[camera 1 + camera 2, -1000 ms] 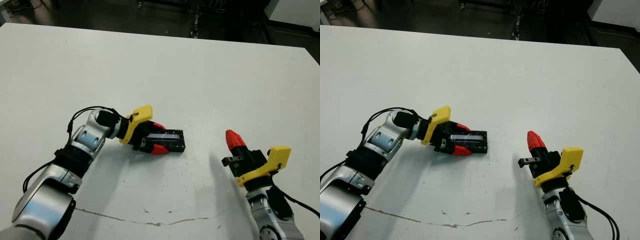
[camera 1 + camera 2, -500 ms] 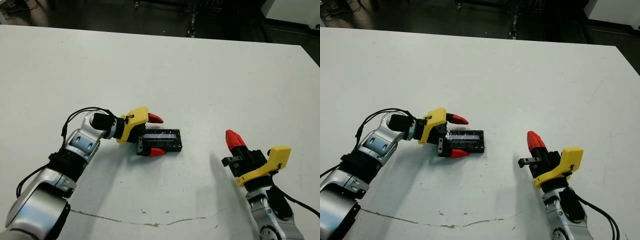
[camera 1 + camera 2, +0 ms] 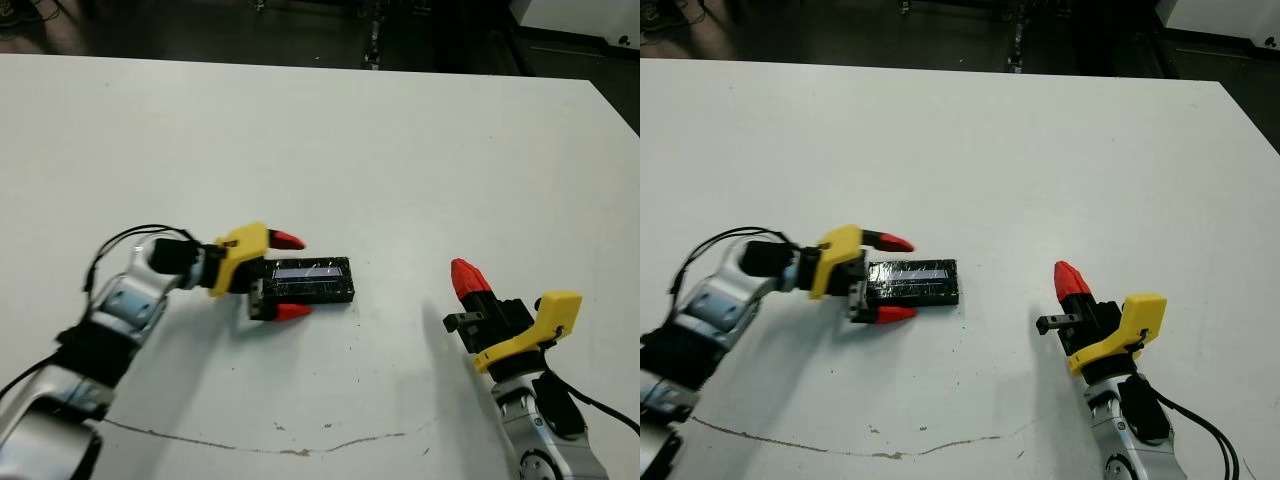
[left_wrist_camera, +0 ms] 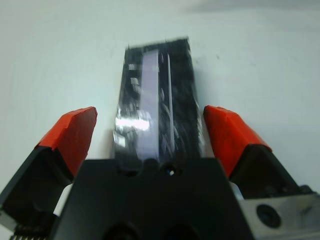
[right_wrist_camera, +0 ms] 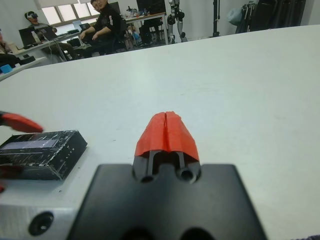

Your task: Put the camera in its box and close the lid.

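Black crinkled box (image 3: 312, 280) lies flat at lower centre of the table (image 3: 400, 150); it looks closed, and we see no camera. Left gripper (image 3: 284, 276) is spread wide around the box's left end, gripping nothing. Right gripper (image 3: 466, 279), lower right, is closed and empty.

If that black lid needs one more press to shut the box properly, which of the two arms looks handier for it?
Probably the left. The left gripper is open with its red fingers either side of the box, while the right gripper is shut and stands apart on the table.
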Controlling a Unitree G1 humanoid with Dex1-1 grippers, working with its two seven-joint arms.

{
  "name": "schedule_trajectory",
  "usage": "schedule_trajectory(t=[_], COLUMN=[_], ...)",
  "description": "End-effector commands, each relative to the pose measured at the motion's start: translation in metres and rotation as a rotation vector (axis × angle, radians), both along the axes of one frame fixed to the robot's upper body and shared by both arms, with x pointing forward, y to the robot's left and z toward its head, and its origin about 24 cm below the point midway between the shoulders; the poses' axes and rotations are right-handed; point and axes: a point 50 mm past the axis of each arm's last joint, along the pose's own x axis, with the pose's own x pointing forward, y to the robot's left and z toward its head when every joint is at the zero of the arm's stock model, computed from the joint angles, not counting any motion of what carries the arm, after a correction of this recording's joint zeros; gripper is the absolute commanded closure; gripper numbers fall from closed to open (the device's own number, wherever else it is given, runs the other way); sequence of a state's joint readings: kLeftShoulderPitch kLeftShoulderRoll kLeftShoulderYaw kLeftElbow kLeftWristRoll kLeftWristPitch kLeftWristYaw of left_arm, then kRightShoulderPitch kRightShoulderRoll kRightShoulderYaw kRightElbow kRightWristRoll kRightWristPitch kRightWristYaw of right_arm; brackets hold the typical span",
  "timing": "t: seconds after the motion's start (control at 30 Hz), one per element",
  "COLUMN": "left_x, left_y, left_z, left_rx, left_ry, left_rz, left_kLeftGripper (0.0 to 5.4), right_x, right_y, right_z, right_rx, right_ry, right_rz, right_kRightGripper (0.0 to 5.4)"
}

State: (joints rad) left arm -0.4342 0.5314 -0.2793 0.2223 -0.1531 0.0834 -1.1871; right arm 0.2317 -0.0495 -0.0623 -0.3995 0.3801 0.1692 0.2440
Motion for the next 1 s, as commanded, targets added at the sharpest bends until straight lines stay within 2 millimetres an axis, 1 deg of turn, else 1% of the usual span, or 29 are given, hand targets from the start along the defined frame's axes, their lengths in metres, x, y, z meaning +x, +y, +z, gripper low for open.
schedule_trajectory(t=[0.03, 0.17, 0.33, 0.5, 0.57, 0.63, 0.7, 0.77, 0.9, 1.0], left_x=[-0.013, -0.018, -0.018, -0.013, -0.009, -0.006, -0.005, -0.006, -0.017, -0.027], left_y=[0.028, 0.044, 0.06, 0.076, 0.081, 0.083, 0.08, 0.071, 0.034, 0.004], left_z=[-0.007, -0.003, 0.008, 0.019, 0.027, 0.038, 0.046, 0.05, 0.048, 0.043], left_rx=[0.082, 0.063, 0.096, 0.082, 0.058, -0.007, -0.093, -0.205, -0.512, -0.68], left_ry=[0.099, 0.13, 0.103, 0.062, 0.029, -0.031, -0.102, -0.157, -0.21, -0.202], left_rz=[0.064, 0.104, 0.151, 0.264, 0.348, 0.446, 0.543, 0.634, 0.754, 0.768], left_kLeftGripper=[0.0, 0.0, 0.0, 0.0, 0.0, 0.0, 0.0, 0.19, 0.7, 1.17], right_x=[0.0, 0.0, 0.0, 0.0, 0.0, 0.001, 0.002, 0.002, 0.003, 0.003], right_y=[-0.003, -0.002, -0.002, -0.002, -0.003, -0.003, -0.002, -0.002, 0.001, 0.0], right_z=[0.0, 0.0, 0.0, -0.001, -0.001, -0.001, -0.001, -0.002, -0.003, -0.003], right_rx=[-0.019, -0.011, -0.021, -0.023, -0.024, -0.021, -0.019, -0.018, -0.014, -0.022], right_ry=[0.008, 0.008, 0.011, 0.014, 0.018, 0.015, 0.011, 0.012, 0.018, 0.016], right_rz=[-0.008, -0.006, -0.01, -0.013, -0.012, -0.004, -0.001, -0.001, -0.007, -0.011], right_kRightGripper=[5.4, 5.4, 5.4, 5.4, 5.4, 5.4, 5.4, 5.4, 5.4, 5.4])
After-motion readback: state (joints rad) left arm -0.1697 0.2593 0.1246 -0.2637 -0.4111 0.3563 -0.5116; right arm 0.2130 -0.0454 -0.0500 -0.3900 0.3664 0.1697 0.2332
